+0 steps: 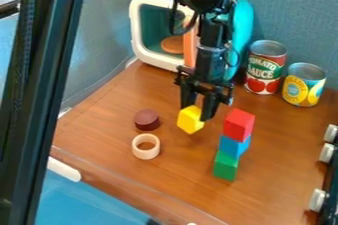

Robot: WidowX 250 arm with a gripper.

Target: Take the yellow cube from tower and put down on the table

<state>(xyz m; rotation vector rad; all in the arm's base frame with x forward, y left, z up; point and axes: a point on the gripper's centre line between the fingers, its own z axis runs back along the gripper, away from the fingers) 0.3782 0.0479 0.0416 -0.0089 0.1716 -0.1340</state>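
Observation:
In the camera view the black gripper (197, 112) hangs over the middle of the table, shut on the yellow cube (190, 120). The cube is tilted between its fingertips, and whether its underside touches the wood cannot be told. To the right of the cube and apart from it stands a tower, with a red block (238, 123) on top, a blue block (233, 146) in the middle and a green block (226, 165) at the bottom. The brown wooden table (178, 174) lies under them.
Left of the yellow cube are a dark red cylinder (147, 119) and a pale ring (146, 146). Behind the arm stands a toy oven (138, 31). A tomato can (265, 68) and a yellow can (304, 85) are at the back right, and white knobs (318, 200) line the right edge.

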